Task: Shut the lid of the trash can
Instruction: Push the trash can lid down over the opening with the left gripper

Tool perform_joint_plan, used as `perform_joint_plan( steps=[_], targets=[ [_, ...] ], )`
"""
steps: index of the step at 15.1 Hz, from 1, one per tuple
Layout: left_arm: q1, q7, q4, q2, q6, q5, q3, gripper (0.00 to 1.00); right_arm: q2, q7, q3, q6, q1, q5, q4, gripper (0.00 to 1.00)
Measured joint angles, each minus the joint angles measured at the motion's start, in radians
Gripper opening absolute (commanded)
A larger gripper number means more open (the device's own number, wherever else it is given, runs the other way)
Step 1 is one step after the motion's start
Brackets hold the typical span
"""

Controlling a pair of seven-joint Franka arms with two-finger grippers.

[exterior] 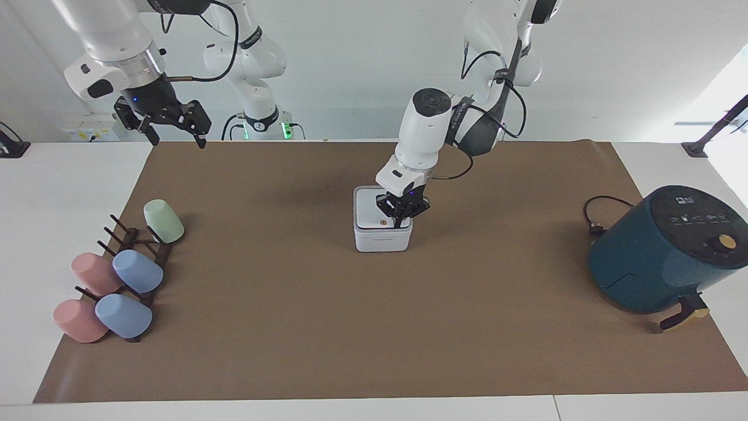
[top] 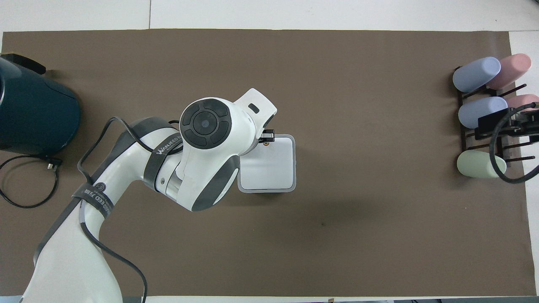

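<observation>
The small white trash can [exterior: 383, 240] stands mid-mat. Its white lid [exterior: 369, 211] lies flat on top with the orange dot facing up, and no contents show. My left gripper [exterior: 399, 222] is shut, its tip pressing down on the lid's edge beside the orange dot, at the side toward the left arm's end. In the overhead view the lid [top: 271, 168] is a flat square with a grey rim, and the left gripper [top: 266, 139] shows at its corner. My right gripper [exterior: 175, 137] is open and empty, waiting raised toward the right arm's end of the table.
A teal air fryer [exterior: 660, 251] with a black cable [exterior: 596, 213] stands at the left arm's end. A dark rack holding several pastel cups [exterior: 117, 275] lies at the right arm's end. In the overhead view the right gripper [top: 501, 122] overlaps the rack.
</observation>
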Motion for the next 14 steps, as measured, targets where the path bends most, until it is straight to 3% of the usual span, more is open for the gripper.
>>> perform_joint_plan(
  steps=[14],
  targets=[
    [-0.002, 0.019, -0.001, 0.005, 0.015, 0.000, -0.002, 0.00, 0.000, 0.000, 0.000, 0.000, 0.000, 0.000, 0.000, 1.00]
  ],
)
